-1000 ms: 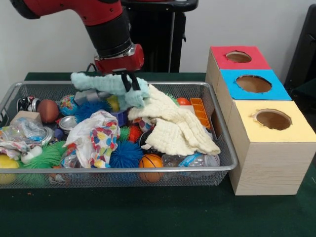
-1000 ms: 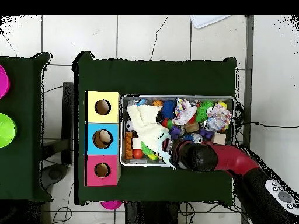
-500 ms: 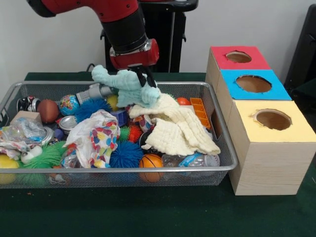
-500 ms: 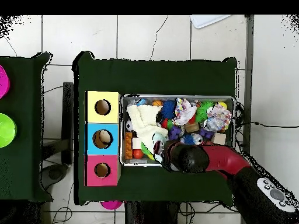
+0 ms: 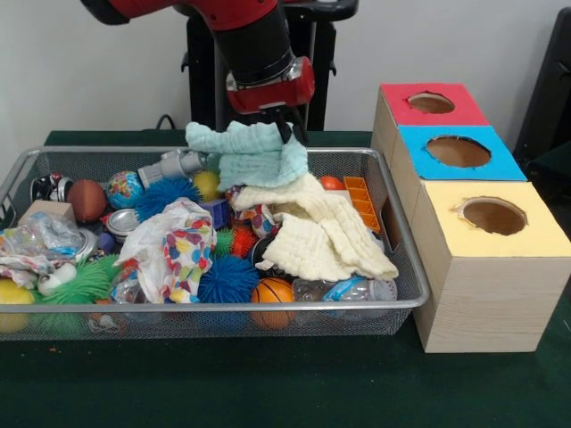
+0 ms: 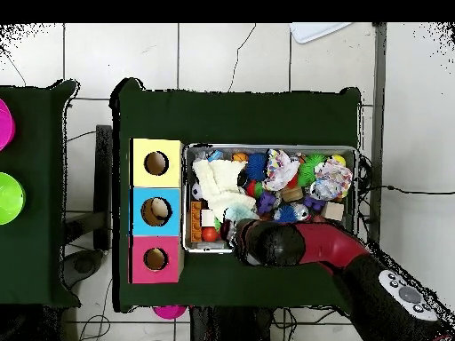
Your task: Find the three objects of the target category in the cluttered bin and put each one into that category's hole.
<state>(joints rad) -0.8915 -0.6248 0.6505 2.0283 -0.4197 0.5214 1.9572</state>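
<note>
While held by the pincer [image 5: 287, 132], mint cloth [image 5: 252, 153], crumpled, drooping.

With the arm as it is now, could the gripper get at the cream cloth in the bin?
Probably not yet: the gripper is shut on the mint cloth, so it is occupied. Otherwise the cream cloth lies on top of the clutter with the mint cloth over its back end.

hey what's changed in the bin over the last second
The gripper, shut on the light blue cloth, carried it up and across the wire bin toward the coloured boxes. The cloth now droops onto the back end of the cream cloth, which lies a little flatter than before. The balls, the spiky toys and the boxes stayed where they were. Nothing was let go.
</note>
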